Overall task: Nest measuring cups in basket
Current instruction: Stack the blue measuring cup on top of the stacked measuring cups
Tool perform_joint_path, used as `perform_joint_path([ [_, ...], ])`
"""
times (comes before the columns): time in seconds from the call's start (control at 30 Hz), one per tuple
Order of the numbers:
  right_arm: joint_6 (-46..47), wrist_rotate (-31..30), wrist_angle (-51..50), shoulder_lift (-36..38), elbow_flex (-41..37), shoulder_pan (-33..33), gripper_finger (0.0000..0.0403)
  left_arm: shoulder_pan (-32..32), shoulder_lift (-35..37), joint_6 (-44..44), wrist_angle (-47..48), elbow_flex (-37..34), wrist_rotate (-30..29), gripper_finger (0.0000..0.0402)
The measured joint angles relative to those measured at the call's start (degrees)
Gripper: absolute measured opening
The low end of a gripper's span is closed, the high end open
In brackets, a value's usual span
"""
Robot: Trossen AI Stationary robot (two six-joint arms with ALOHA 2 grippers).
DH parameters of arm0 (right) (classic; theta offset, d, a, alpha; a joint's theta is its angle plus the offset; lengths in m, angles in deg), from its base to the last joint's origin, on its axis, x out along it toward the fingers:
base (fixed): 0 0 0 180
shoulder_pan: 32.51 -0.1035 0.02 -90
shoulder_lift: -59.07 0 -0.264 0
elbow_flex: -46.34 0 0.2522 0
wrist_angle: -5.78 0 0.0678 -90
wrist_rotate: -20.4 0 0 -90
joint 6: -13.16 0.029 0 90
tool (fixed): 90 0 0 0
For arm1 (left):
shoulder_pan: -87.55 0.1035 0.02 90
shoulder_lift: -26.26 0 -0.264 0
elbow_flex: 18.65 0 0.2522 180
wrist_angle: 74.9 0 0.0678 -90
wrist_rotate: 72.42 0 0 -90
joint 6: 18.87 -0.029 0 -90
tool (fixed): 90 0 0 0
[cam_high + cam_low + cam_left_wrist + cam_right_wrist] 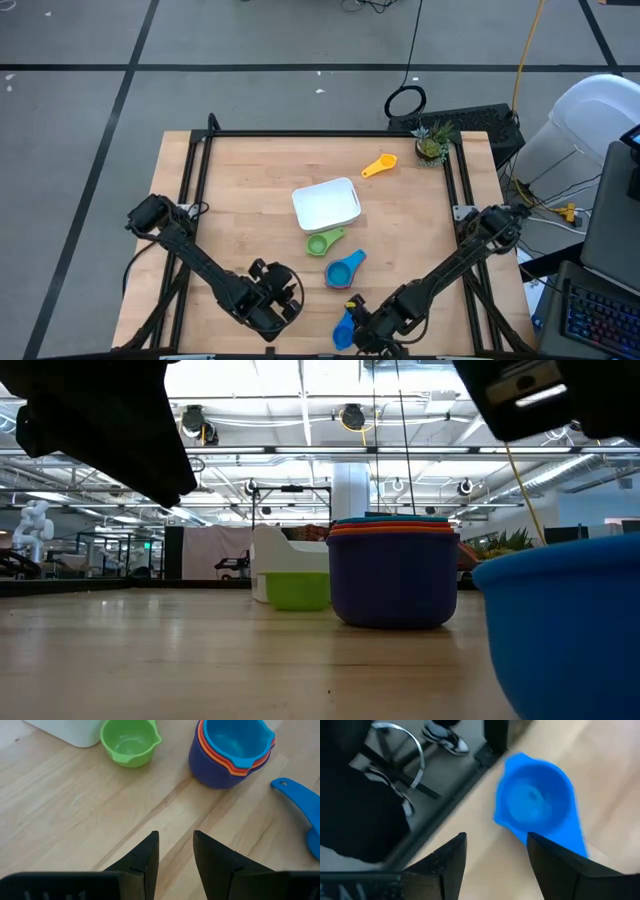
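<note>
A white basket (326, 204) sits mid-table. Beside its near edge stands a green cup (322, 243), and nearer still a stack (232, 750): a light blue cup inside an orange one inside a dark blue one. A yellow cup (380, 165) lies at the far right. A blue cup (535, 800) stands upright on its base by the near edge. My right gripper (496, 845) hangs open just above it, with the cup's handle (576, 837) running behind one finger. Left of the stack, my left gripper (176, 845) is open over bare wood.
A small potted plant (432, 145) stands at the far right corner. A black frame rail runs along the near edge next to the blue cup (345, 328). Bare wood lies left of the basket and between my left gripper (288, 300) and the cups.
</note>
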Motion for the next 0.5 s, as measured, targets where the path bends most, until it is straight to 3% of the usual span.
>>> perform_joint_path([
  [0.33,-0.66,0.11,2.98,-3.5,2.49,0.12,0.0199,-0.71,-0.02,0.11,-1.85,0.0,-0.31,0.0122],
  [0.5,-2.27,-3.81,1.59,-3.54,2.47,0.21,0.0198,-0.85,0.0,0.08,-2.2,0.0,-1.49,0.0122],
])
